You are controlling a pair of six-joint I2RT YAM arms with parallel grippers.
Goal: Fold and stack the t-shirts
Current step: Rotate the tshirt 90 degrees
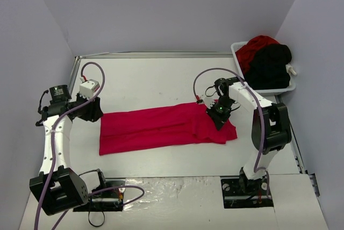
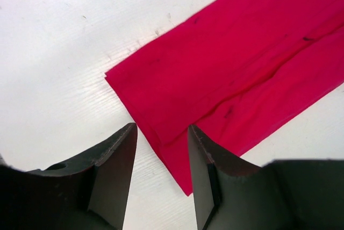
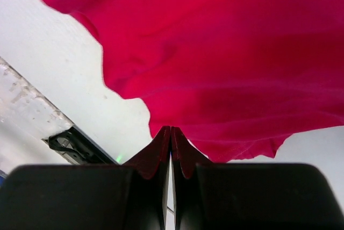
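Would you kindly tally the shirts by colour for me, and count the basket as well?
Red shirts: 2
Black shirt: 1
Basket: 1
Total: 4 in view

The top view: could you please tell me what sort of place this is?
Likely a lab robot cell: a white table inside plain panels, left arm and right arm bolted on, a basket.
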